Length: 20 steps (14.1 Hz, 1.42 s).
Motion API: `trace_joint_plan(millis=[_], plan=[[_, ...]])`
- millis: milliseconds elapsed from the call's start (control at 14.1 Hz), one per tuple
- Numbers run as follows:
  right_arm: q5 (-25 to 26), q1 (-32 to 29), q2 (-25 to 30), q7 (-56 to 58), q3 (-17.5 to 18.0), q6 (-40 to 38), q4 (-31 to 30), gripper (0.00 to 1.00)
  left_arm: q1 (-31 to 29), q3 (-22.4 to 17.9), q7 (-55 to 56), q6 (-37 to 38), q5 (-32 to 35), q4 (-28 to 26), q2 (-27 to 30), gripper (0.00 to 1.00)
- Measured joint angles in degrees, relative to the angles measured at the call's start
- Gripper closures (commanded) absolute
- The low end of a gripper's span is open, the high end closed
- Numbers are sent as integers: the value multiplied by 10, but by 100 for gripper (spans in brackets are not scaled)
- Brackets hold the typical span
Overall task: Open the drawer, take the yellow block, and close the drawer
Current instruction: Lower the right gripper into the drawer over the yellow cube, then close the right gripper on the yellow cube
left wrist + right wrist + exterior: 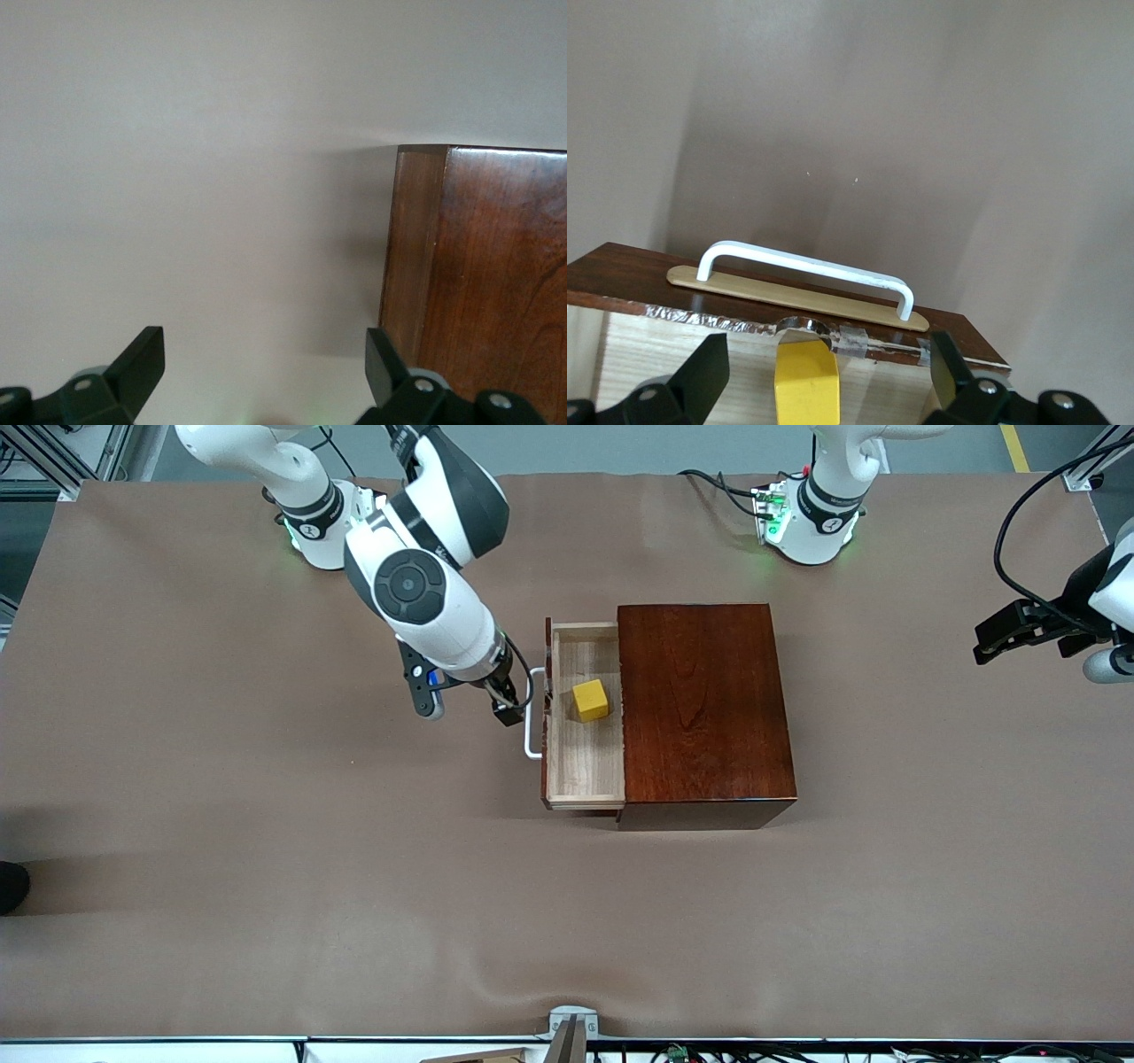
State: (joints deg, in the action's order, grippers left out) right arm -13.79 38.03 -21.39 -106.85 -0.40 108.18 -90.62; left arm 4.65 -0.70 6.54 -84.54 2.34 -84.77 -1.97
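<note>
The drawer of the dark reddish-brown wooden box stands pulled out toward the right arm's end of the table. On its pale wood floor sits the yellow block. My right gripper hangs open and empty over the white bar handle. In the right wrist view the yellow block shows between the spread fingers of the right gripper, with the handle past it. My left gripper waits open over the table at the left arm's end; the left wrist view shows the left gripper empty.
The brown table covering lies bare around the box. A corner of the box shows in the left wrist view. Both arm bases stand along the table's edge farthest from the front camera.
</note>
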Motion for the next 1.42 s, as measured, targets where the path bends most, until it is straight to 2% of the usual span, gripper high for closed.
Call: trace_joint_plan(millis=[426,852,1420], plan=[[-3,32,-30,-124,0,60,1,0,5,13,-1,-16,-8,-19,-1,0],[-4,48,-70,-204,0,79,33,0,-9,49,-1,-19,-11,-35,2,0],[-4,81,-127,-232,0,135,62,0,-17,51,-1,-19,-11,-39,3,0]])
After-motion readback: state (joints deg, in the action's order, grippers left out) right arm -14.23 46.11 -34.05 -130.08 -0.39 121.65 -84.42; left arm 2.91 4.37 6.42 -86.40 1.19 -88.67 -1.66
